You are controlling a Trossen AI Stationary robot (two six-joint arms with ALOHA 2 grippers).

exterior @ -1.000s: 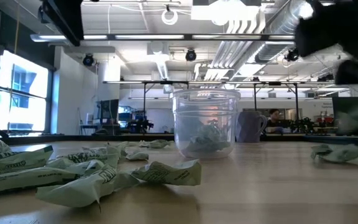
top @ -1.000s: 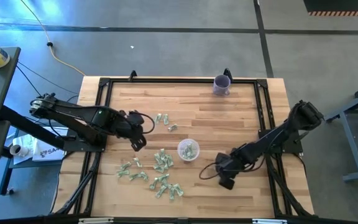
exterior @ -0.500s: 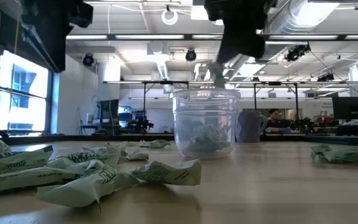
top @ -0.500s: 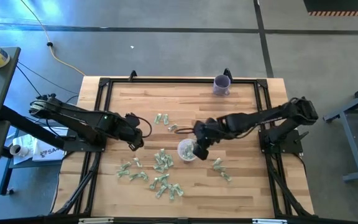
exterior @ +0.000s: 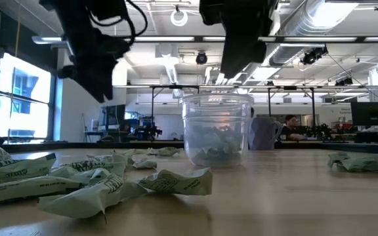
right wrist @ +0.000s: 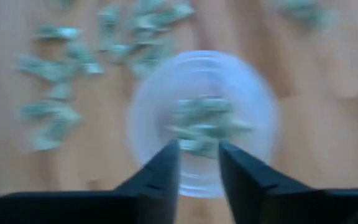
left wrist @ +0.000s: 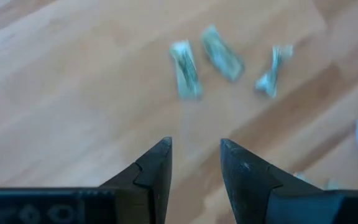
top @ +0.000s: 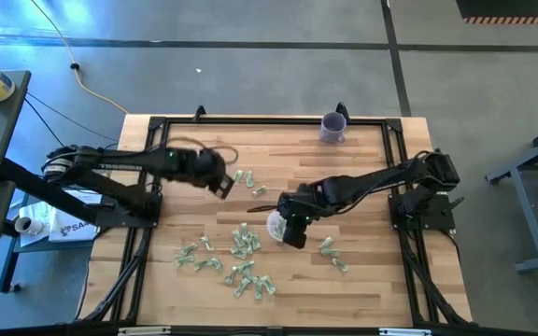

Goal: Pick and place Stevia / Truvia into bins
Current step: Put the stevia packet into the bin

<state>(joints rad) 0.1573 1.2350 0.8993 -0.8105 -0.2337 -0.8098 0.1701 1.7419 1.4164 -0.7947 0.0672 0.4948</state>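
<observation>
The clear cup (top: pixel 276 224) stands mid-table with several green-white sachets (right wrist: pixel 205 126) in it. My right gripper (right wrist: pixel 197 165) hangs open right above the cup (exterior: pixel 218 130), with nothing between its fingers. My left gripper (top: pixel 224 184) hovers open over bare wood, just short of three loose sachets (left wrist: pixel 185 62). In the high view those sachets (top: pixel 247 182) lie to its right. More sachets (top: pixel 241 247) lie flat in a scatter near the front edge.
A purple cup (top: pixel 332 127) stands at the far edge. Three sachets (top: pixel 331 254) lie right of the clear cup. A black frame (top: pixel 152 159) runs around the wooden tabletop. Bare wood spreads over the far middle and the right side.
My right gripper has swung from the near right of the table up and left to above the cup, carrying a sachet. That sachet no longer hangs from its fingers. My left gripper has gone toward the far edge and rightward, sinking toward the three loose sachets.
</observation>
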